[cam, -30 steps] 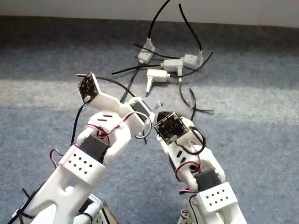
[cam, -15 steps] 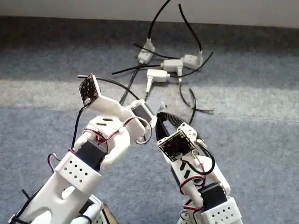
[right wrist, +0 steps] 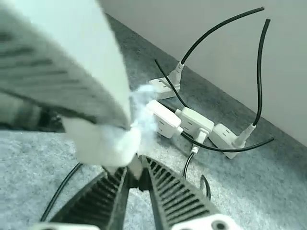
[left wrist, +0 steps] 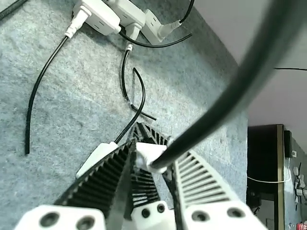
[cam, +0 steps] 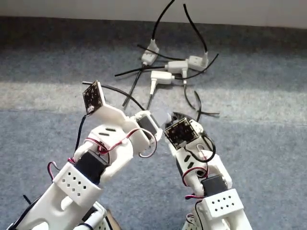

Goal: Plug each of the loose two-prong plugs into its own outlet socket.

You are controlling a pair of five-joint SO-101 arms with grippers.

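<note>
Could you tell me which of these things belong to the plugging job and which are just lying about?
Job: white plug in the left gripper; outlet sockets; black cords.
Lying about: grey carpet; dark cabinet.

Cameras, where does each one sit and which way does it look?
High view: above, behind the left arm and right arm, facing down at them and the sockets.
Left wrist view: on the left arm, facing the sockets past its own jaws, shut on a plug.
Right wrist view: on the right arm, facing the sockets past its own jaws.
All share the sockets.
</note>
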